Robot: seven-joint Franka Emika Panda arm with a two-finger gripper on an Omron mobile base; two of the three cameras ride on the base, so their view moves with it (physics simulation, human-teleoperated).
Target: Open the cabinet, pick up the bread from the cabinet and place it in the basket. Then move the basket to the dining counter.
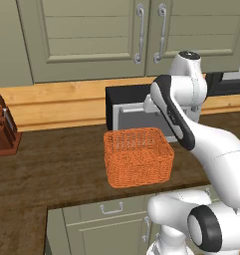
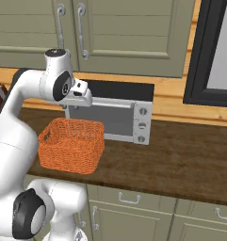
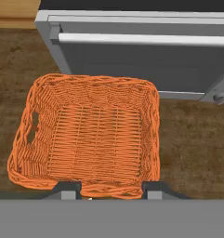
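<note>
The cabinet (image 1: 91, 35) hangs over the worktop with both grey-green doors shut, and its silver handles (image 2: 81, 32) meet at the middle. The bread is hidden. An empty orange wicker basket (image 1: 138, 157) stands on the dark wood worktop in front of the microwave. My gripper (image 3: 111, 189) hovers above the basket's near rim and points down into it. Its fingertips (image 3: 67, 188) stand apart with nothing between them. In the right base view the hand (image 2: 82, 96) sits above the basket (image 2: 70, 146), well below the cabinet handles. The dining counter is out of view.
A silver microwave (image 2: 119, 115) stands right behind the basket, its door shut. A knife block (image 1: 4, 132) stands at the far left of the worktop. A dark window frame (image 2: 204, 56) rises at the right. Drawers with small handles (image 1: 111, 208) lie under the worktop.
</note>
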